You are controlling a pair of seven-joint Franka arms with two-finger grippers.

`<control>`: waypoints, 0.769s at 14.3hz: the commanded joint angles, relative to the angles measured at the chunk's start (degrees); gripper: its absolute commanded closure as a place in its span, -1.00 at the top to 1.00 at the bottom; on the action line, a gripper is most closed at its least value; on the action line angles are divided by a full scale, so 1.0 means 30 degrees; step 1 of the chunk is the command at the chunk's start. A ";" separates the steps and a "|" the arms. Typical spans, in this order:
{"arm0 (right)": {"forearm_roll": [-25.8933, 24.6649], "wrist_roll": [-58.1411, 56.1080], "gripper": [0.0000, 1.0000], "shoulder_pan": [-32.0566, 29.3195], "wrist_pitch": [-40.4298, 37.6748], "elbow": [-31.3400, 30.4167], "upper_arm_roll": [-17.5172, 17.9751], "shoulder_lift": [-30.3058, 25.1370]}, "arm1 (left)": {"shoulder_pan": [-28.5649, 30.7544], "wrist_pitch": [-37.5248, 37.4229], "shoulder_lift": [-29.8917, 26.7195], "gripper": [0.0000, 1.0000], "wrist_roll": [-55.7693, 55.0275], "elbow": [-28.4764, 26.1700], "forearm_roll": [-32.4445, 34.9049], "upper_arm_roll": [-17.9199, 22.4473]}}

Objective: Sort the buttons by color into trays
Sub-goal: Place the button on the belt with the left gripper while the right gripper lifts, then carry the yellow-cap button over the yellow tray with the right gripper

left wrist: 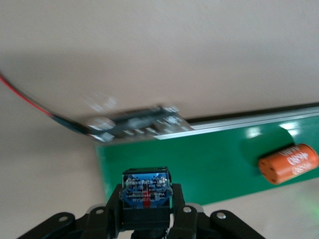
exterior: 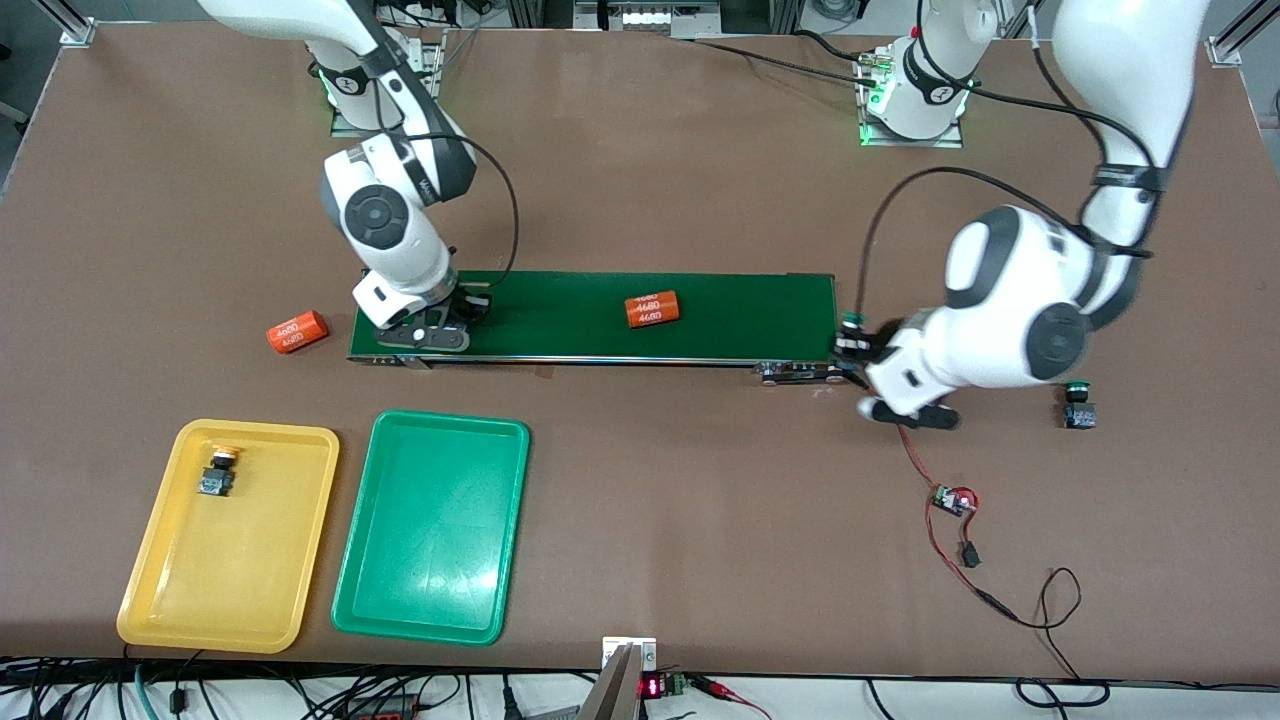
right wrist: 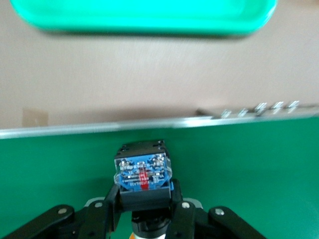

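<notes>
Button [right wrist: 143,175] upright in right fingers [right wrist: 109,206], base up.

Green tray [exterior: 431,527] bare, open from above (yellow tray [exterior: 230,535] holds one button [exterior: 217,473]).

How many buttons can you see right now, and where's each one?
4: one in the yellow tray, a button; one on the table by the left arm; one in the left gripper; one in the right gripper over the belt.
</notes>
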 commanded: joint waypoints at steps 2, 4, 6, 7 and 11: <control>-0.0071 -0.0994 -0.45 -0.1195 -0.2440 0.3178 0.0057 -0.0427 | -0.0679 0.0933 -0.0258 -0.24 -0.1830 -0.1217 0.0767 -0.1252; -0.0042 -0.2310 -0.45 -0.2161 -0.2443 0.4441 -0.0089 -0.0164 | -0.0710 0.3212 -0.0258 -0.24 -0.1889 -0.2708 0.0767 -0.1894; -0.0070 -0.3542 -0.45 -0.2778 -0.2443 0.5612 -0.0380 0.0536 | -0.1408 0.5587 -0.0258 -0.24 -0.2820 -0.3882 0.0767 -0.2045; -0.0274 -0.4012 -0.45 -0.2897 -0.2443 0.6170 -0.0673 0.0976 | -0.1733 0.6235 -0.0200 -0.24 -0.3349 -0.4062 0.0767 -0.2045; -0.2352 -0.5391 -0.45 -0.3393 -0.2298 0.8250 -0.1553 0.2996 | -0.2087 0.6769 0.0210 -0.21 -0.3823 -0.4151 0.1203 -0.2045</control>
